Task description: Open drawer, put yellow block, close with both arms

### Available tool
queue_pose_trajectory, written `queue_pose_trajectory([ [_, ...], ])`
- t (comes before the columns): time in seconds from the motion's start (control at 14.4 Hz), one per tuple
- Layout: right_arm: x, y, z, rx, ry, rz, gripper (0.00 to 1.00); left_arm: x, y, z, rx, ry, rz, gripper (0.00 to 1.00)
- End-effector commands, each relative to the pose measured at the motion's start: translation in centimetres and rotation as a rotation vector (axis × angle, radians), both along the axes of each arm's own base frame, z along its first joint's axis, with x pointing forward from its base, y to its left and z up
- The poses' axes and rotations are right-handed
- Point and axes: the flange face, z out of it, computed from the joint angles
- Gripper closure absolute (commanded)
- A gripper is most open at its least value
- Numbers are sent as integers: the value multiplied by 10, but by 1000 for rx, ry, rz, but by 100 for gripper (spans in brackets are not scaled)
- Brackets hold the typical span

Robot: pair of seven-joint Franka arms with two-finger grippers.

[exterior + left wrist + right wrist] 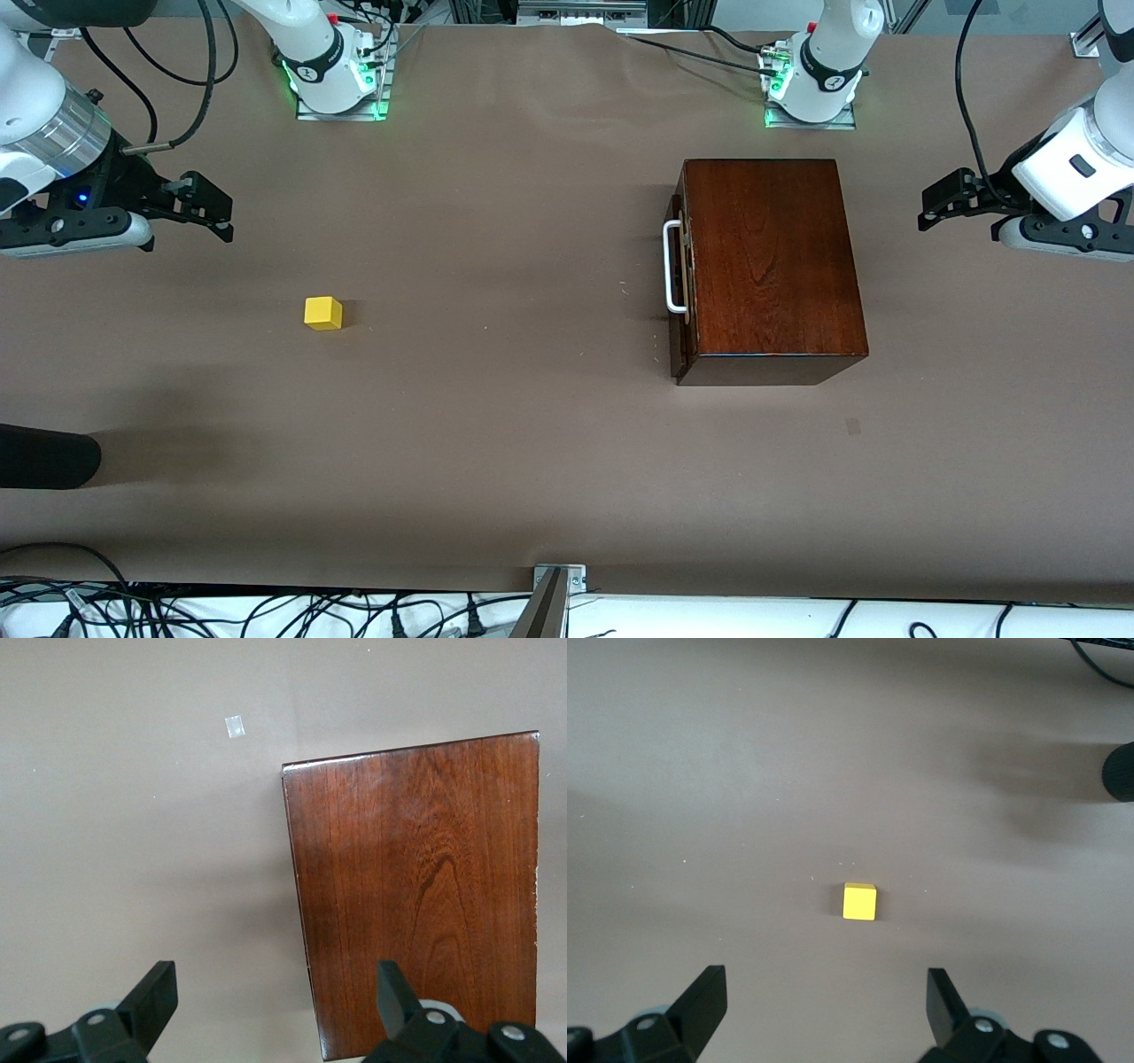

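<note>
The left hand [927, 206] hangs in the air over the surface [532, 461] at the left arm's end, with its two fingers spread wide and nothing between them. The dark wooden box [769, 266] is the thing next to it, sitting toward that same end of the surface and close to the edge where the arms stand. The drawer [680, 283] is pushed all the way in. Its white handle [673, 266] is on the side of the box that faces the middle of the surface, turned away from the left hand. The handle's long bar runs from the arms' edge toward the camera's edge. So the left hand likely has to go over or around the box to reach it. The right hand [208, 213] hangs over the right arm's end, fingers wide apart and empty too. The yellow block [322, 313] sits on the surface near it, a little closer to the camera's edge. The right hand is much nearer to the block than the left hand is.
</note>
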Motion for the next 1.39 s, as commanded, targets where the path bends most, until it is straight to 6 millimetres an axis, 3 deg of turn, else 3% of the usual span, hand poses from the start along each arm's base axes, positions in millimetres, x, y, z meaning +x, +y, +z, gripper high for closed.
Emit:
queue_pose_trajectory([
  [0.0,0,-2,6,15,4,-8,0,4,4,7,23,1,-9,0],
  [0.77,2,-2,5,13,-1,5,0,4,4,7,24,24,3,0],
  [1.11,2,-3,5,13,1,4,0,5,3,-5,18,73,1,0],
  [1.32,2,-2,5,13,1,5,0,0,-7,3,25,108,-17,0],
])
